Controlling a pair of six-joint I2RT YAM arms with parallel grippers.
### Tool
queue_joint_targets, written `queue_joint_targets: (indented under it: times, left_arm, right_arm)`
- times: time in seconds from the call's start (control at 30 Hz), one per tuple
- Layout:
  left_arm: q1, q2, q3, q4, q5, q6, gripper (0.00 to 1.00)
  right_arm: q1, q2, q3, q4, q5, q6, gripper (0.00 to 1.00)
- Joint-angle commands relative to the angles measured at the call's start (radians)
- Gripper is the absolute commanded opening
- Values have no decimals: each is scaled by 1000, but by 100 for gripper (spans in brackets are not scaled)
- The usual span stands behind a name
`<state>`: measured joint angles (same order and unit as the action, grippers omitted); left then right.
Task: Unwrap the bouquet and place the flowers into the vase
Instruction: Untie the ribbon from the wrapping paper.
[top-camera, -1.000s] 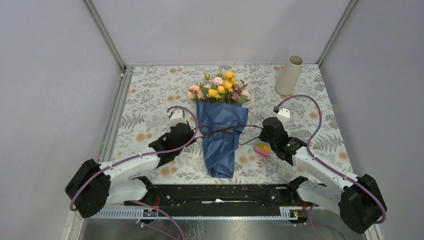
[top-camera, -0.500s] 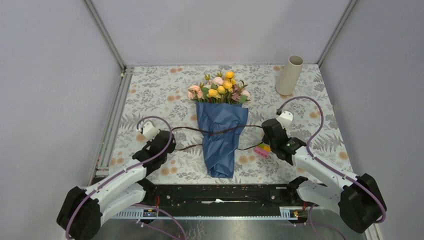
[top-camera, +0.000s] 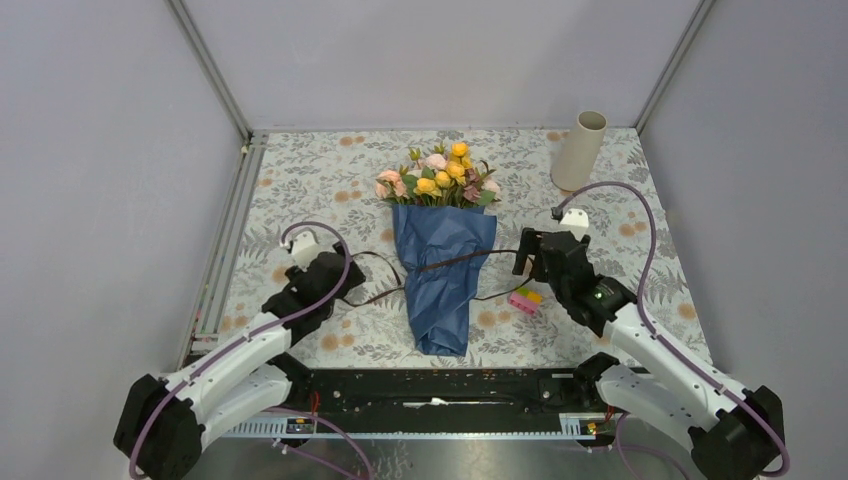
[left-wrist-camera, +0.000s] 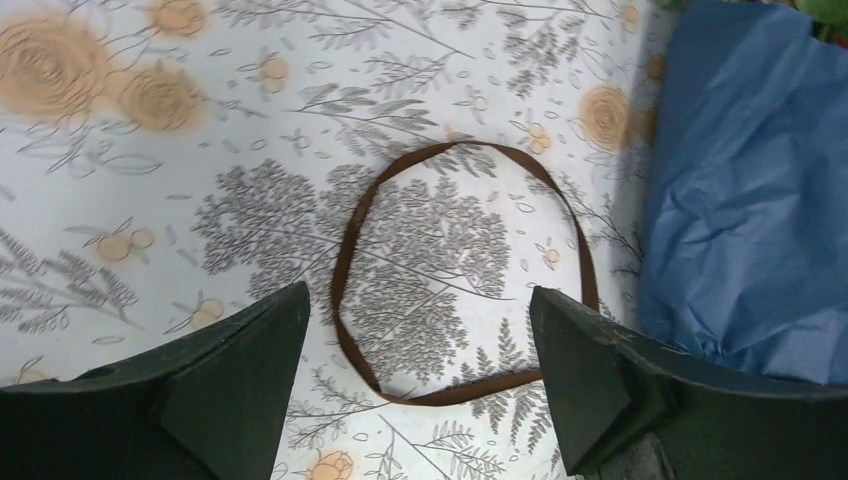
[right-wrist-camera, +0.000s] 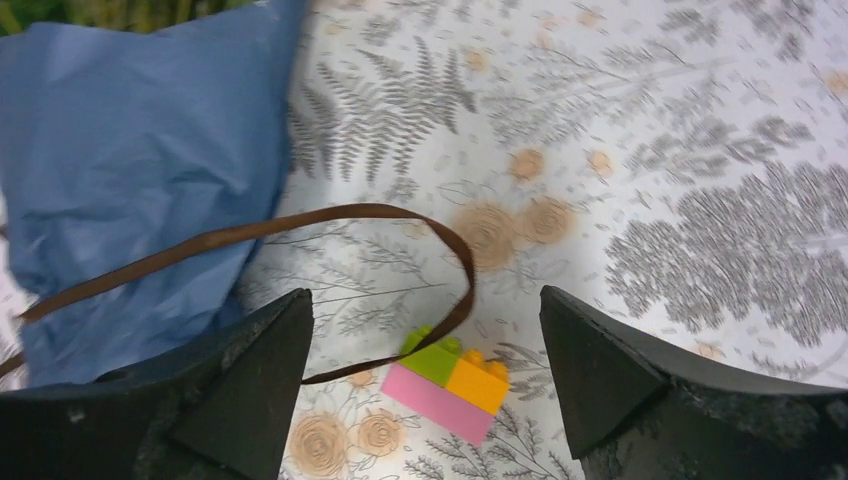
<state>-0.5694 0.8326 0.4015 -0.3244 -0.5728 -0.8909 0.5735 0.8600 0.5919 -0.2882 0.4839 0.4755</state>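
The bouquet (top-camera: 440, 235) lay in the middle of the bench (top-camera: 300, 180), its flowers (top-camera: 438, 177) toward the far edge and the tip of its paper wrap (top-camera: 440, 305) toward the near edge. The vase (top-camera: 579, 150) stood upright in the far right corner, well apart from the bouquet. The ribbon (top-camera: 447, 263) crossed over the wrap, one end looping on the bench to the left, the other to the right. The left pincer (top-camera: 345, 272) sat left of the bouquet, over the left loop; the right pincer (top-camera: 527, 256) sat right of it. A block of toy bricks (top-camera: 524, 298) lay just right of the wrap, beside the right pincer.
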Motion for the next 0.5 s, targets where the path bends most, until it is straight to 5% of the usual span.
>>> queue_joint_targets:
  times: [0.0, 0.27, 0.47]
  left_arm:
    - [-28, 77, 83, 101, 118, 136, 87]
    - [-113, 200, 112, 284, 276, 188, 87]
    - [-105, 263, 163, 195, 209, 181, 90]
  right_arm:
    - [-2, 45, 93, 13, -216, -180, 91]
    - [-21, 236, 192, 22, -354, -323, 91]
    - [-26, 287, 203, 8, -229, -361, 91]
